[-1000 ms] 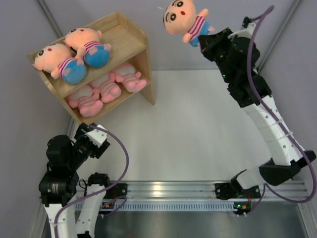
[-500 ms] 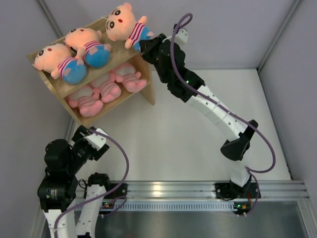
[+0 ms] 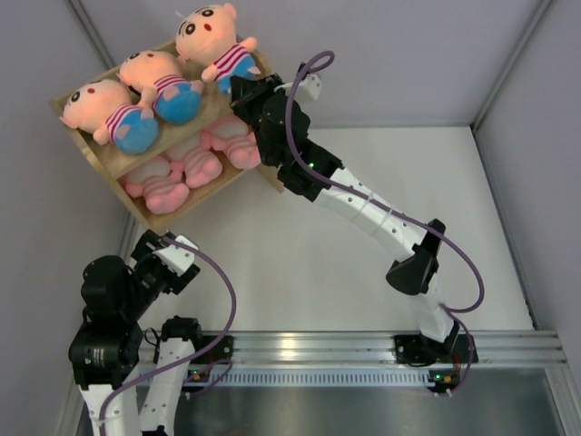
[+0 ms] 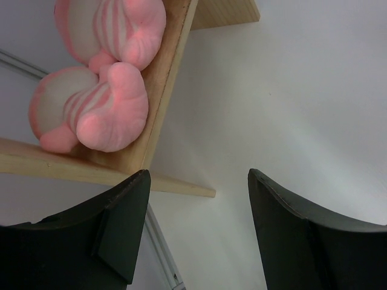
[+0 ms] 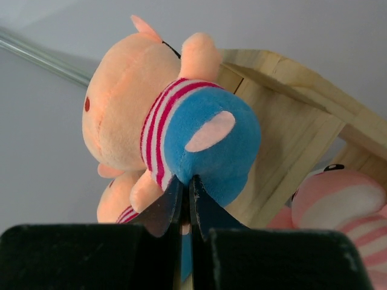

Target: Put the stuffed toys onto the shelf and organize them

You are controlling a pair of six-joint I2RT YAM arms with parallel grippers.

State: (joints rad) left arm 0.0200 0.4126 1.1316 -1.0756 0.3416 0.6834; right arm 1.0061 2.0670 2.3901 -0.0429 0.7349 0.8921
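Right gripper point(image 3: 241, 91): clamped on the blue bottom of a peach-headed plush doll with a pink-striped shirt point(image 3: 211, 41), fabric pinched between fingers that have come fully together. This doll hangs over the far right end of the upper tier of the light natural-wood two-tier shelf point(image 3: 102, 156). I cannot tell whether it rests on the board.

Left gripper point(image 3: 169, 254): jaws apart, holding nothing, parked at the near left of the white desk point(image 3: 363, 227), just on the near side of the shelf.

Upper tier, stocked: two matching peach-headed dolls lying side by side, the left doll point(image 3: 104, 113) and the middle doll point(image 3: 159, 82).

Lower tier, stocked: three pink striped plush animals in a row, the left animal point(image 3: 163, 186), the middle animal point(image 3: 195, 162) and the right animal point(image 3: 238, 141).

Count: I make it five toys shelved and the sixth in hand.

Progress, by my reckoning: nearly done. What is left is to lower the held doll beside the middle doll and let go. After that I would only straighten the upper row if it sits crooked.
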